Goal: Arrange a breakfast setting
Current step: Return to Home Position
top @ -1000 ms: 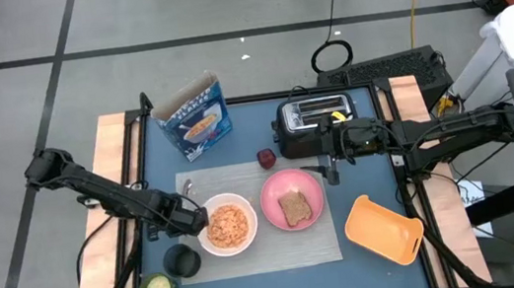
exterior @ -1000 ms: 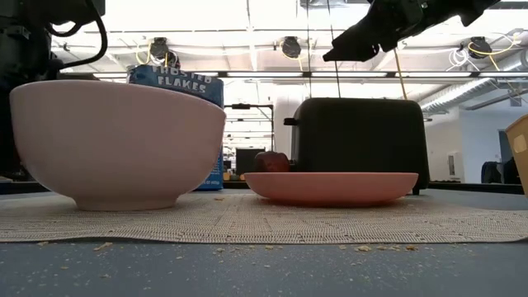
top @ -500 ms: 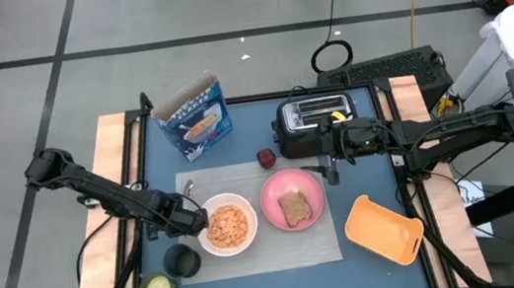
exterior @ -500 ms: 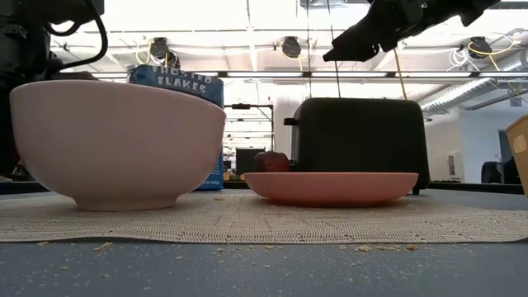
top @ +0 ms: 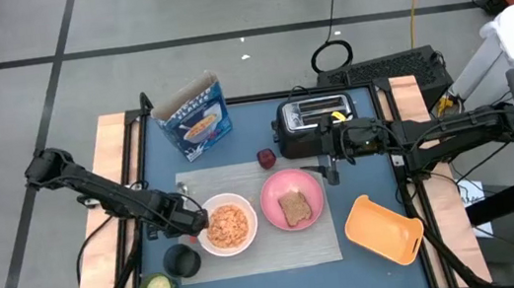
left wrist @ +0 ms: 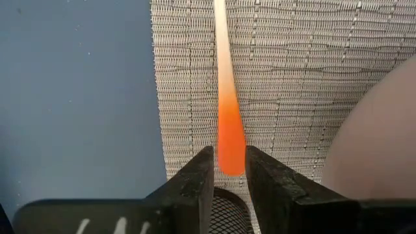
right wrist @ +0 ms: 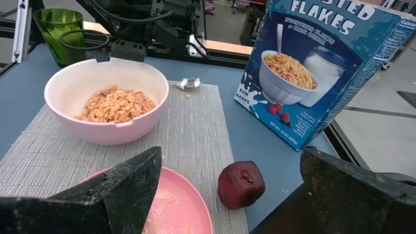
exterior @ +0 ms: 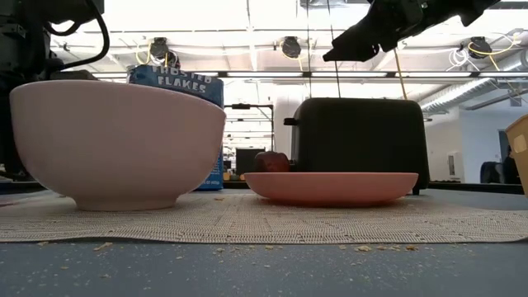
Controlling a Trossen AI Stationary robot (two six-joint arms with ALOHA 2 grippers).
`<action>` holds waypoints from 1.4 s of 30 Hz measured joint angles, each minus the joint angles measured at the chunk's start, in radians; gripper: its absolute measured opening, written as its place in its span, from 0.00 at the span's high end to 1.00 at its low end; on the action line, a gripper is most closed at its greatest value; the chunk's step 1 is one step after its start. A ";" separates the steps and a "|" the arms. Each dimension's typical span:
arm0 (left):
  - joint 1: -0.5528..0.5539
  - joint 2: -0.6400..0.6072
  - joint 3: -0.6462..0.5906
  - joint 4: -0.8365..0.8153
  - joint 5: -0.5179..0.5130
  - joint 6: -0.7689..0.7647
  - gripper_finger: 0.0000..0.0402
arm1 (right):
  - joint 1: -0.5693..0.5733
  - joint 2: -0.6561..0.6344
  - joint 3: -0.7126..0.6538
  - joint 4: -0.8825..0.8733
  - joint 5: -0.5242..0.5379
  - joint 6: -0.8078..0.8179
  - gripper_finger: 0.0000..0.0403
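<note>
Spoon (left wrist: 227, 97) lies on the mat (top: 290, 244) at nine o'clock of the bowl (top: 228, 225), axis twelve-to-six. The left pincer (left wrist: 227, 179) straddles its six-o'clock handle end; gripping or released, I can't tell. The right pincer (top: 330, 166), spread wide, waits by the toaster (top: 314, 122).

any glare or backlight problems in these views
low view: bright ceiling lights behind, so the toaster reads as a black silhouette; high view: even light, no strong shadows on the mat; right wrist view: evenly lit, the right fingers dark in front.
</note>
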 joint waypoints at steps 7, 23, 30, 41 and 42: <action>0.000 0.000 0.000 -0.001 0.000 0.000 0.76 | 0.000 0.000 0.000 0.000 0.000 0.000 0.13; 0.001 -0.201 0.000 -0.064 0.110 0.311 0.76 | 0.000 0.000 0.000 0.000 0.000 0.002 0.13; 0.001 -0.405 0.000 -0.044 0.042 0.584 0.76 | 0.000 0.000 0.000 0.000 0.000 0.003 0.13; 0.001 -0.601 0.000 0.148 -0.443 1.377 0.76 | 0.000 0.000 0.000 0.001 0.000 0.003 0.13; 0.001 -0.614 0.000 0.160 -0.481 1.451 0.76 | 0.000 0.000 0.000 0.004 0.000 0.003 0.13</action>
